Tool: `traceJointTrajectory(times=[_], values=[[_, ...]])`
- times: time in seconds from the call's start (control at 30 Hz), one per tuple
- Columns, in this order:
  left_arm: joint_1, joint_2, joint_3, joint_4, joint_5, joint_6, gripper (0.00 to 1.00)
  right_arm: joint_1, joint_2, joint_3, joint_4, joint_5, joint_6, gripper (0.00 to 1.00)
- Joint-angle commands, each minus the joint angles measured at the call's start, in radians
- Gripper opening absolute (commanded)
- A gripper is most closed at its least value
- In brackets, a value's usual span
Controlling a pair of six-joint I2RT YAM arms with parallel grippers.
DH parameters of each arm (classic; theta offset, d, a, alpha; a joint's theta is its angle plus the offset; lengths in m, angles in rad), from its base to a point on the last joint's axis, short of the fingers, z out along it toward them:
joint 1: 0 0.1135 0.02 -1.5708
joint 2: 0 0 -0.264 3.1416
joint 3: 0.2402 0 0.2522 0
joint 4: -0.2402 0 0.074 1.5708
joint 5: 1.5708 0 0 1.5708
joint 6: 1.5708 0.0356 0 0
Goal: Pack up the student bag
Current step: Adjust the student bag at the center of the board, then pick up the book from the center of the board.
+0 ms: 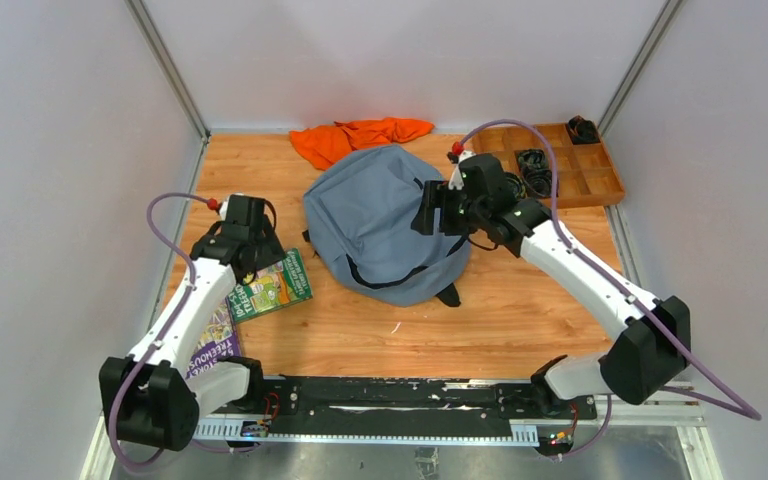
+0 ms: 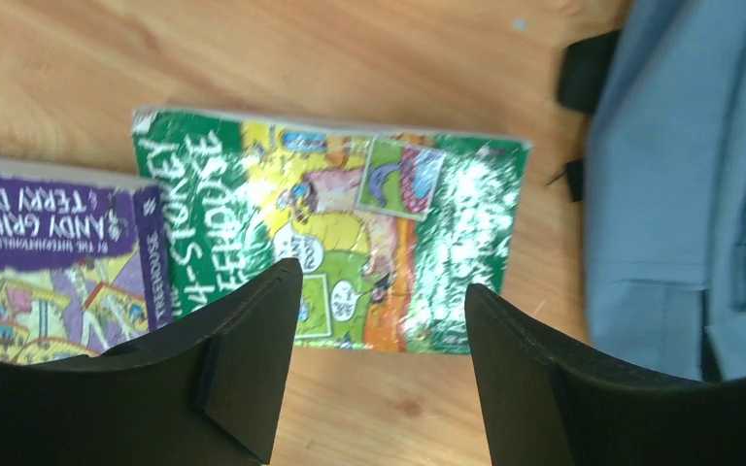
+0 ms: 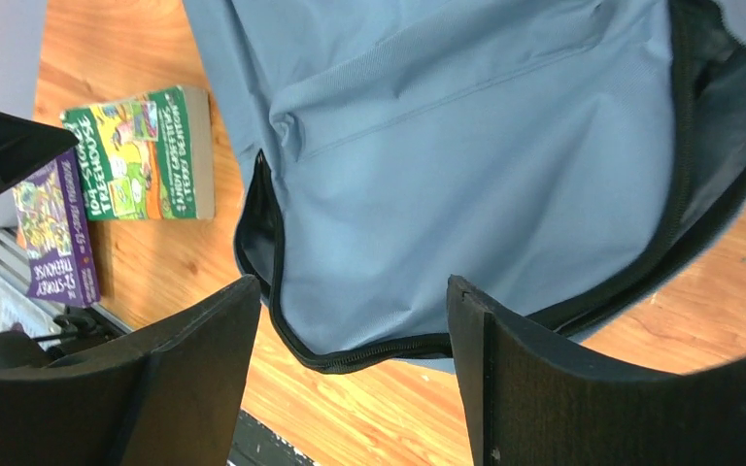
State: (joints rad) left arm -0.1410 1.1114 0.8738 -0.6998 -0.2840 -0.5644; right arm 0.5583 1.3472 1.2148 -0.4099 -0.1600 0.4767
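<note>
Beside the bag point(image 1: 380, 220), left hand point(image 2: 381, 291) and right hand point(image 3: 352, 291) both gape empty, so its unheld opening point(image 3: 253, 233) may sag shut against the green book point(image 2: 350, 233).

One student bag point(image 1: 380, 215) lies on the desk point(image 1: 500, 320). There are two books by the left edge: one green book point(image 1: 272, 287) and one purple book point(image 1: 215, 345). One orange cloth point(image 1: 360, 138) is at the far edge. One wooden tray point(image 1: 590, 186) sits in the far right corner, holding at least two dark bundles point(image 1: 534, 165). There are two arms: the left arm point(image 1: 185, 310) and the right arm point(image 1: 580, 265).
</note>
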Motion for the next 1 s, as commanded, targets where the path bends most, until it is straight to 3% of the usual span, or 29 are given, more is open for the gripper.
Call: traceJointTrajectory(times=[0.0,0.13,0.27,0.4,0.5,0.57,0.97], values=[[-0.042,-0.029,-0.038,-0.019,-0.084,-0.062,0.71,0.036,0.045,-0.028,-0.005,-0.008,-0.007,0.75],[-0.166,0.112,-0.002,-0.021,-0.181,-0.082,0.71,0.037,0.057,-0.051,-0.009,-0.032,0.003,0.78],[-0.219,0.232,0.075,-0.003,-0.237,-0.089,0.73,0.036,0.049,-0.047,-0.022,-0.015,-0.017,0.8],[-0.236,0.334,0.135,0.012,-0.206,-0.061,0.81,0.036,0.056,-0.022,-0.051,-0.001,-0.037,0.81],[-0.242,0.423,0.206,0.014,-0.136,-0.052,0.82,0.037,0.066,-0.011,-0.062,-0.003,-0.036,0.81],[-0.26,0.487,0.232,0.009,-0.162,-0.049,0.82,0.037,0.071,-0.012,-0.063,-0.006,-0.031,0.81],[-0.267,0.598,0.116,0.014,-0.306,-0.231,0.74,0.037,0.106,-0.011,-0.072,0.001,-0.018,0.8]])
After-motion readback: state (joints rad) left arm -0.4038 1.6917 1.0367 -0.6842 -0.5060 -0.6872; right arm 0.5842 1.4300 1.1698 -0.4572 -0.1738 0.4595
